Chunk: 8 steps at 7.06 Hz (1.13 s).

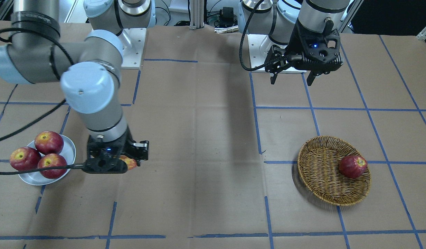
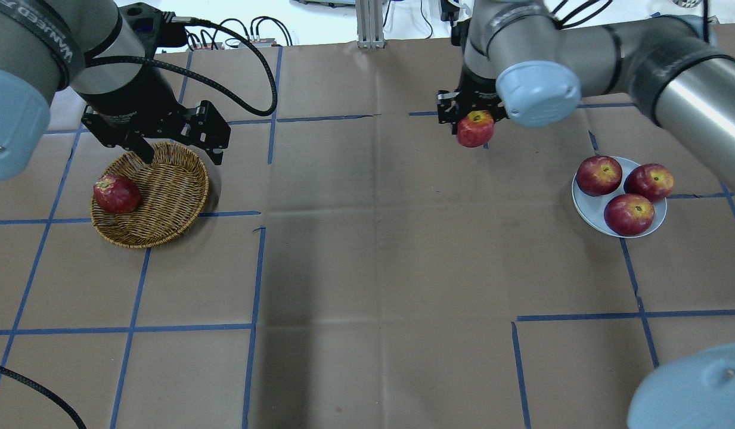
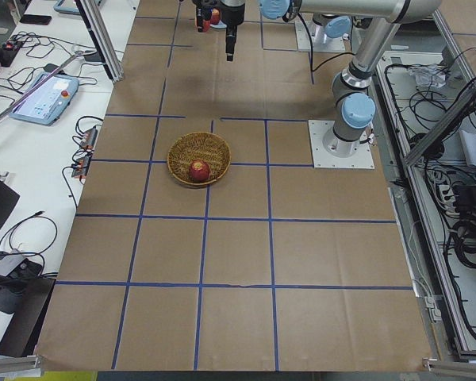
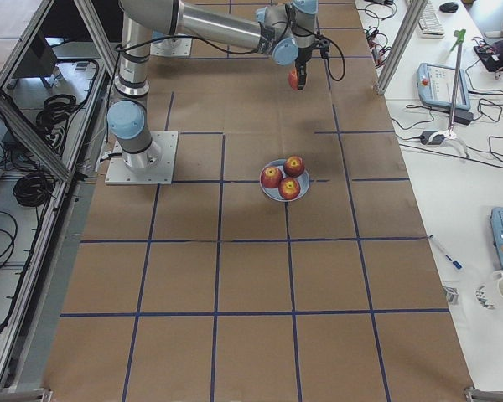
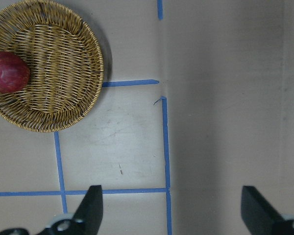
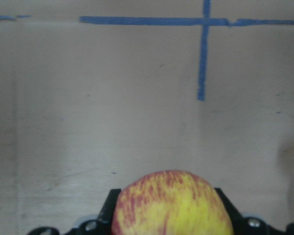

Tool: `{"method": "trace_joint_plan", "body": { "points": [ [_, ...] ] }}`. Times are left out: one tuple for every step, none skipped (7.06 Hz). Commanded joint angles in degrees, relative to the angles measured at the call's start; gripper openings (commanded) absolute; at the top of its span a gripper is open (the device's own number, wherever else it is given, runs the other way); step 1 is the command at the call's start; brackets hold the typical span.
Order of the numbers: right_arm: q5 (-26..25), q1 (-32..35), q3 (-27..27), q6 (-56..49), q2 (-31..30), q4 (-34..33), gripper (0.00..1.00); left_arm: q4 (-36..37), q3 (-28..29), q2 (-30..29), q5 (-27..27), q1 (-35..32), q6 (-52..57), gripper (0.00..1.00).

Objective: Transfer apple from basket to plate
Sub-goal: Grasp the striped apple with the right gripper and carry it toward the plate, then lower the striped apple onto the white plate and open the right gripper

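The basket, holding one dark apple, is lying far from the right gripper, below and beside the wide-open, empty left gripper. The plate, bearing three apples, is waiting near the right gripper, lower down. That gripper is clamping the apple aloft. Picking looks done and the placing is yet to come.

My left arm, grey metal tubes with pale blue joint caps, comes in at ten o'clock of the overhead view, its wrist pointing straight down. Its black two-finger left gripper hangs with both fingers spread wide and nothing between them. My right arm, of the same build, comes in at two o'clock and reaches toward one o'clock, its wrist also turned down. There my black right gripper is clamped around a red-and-yellow streaked apple, one finger on each flank, holding it in the air.
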Motion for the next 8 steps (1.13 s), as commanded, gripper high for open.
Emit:
{"method": "trace_joint_plan", "body": {
  "points": [
    [0.2, -15.9, 0.6, -20.6, -1.6, 2.1, 0.67, 0.0, 0.0, 0.0, 0.0, 0.0, 0.0, 0.99],
    [0.5, -20.9, 1.4, -29.3, -1.5, 2.0, 0.67, 0.0, 0.0, 0.0, 0.0, 0.0, 0.0, 0.99],
    [0.6, -24.5, 3.3, -35.0, -1.2, 1.1, 0.66, 0.0, 0.0, 0.0, 0.0, 0.0, 0.0, 0.99],
    [1.0, -27.7, 6.2, -38.2, -1.2, 0.3, 0.66, 0.0, 0.0, 0.0, 0.0, 0.0, 0.0, 0.99],
    [1.0, -28.6, 9.1, -39.0, -1.4, -1.3, 0.66, 0.0, 0.0, 0.0, 0.0, 0.0, 0.0, 0.99],
    [0.9, -28.6, 12.8, -39.0, -1.6, -5.4, 0.66, 0.0, 0.0, 0.0, 0.0, 0.0, 0.0, 0.99],
    [0.9, -28.6, 14.6, -39.1, -1.6, -8.0, 0.66, 0.0, 0.0, 0.0, 0.0, 0.0, 0.0, 0.99],
    [0.9, -28.6, 14.8, -38.8, -1.7, -8.1, 0.67, 0.0, 0.0, 0.0, 0.0, -0.1, 0.0, 0.99]
  ]
}}
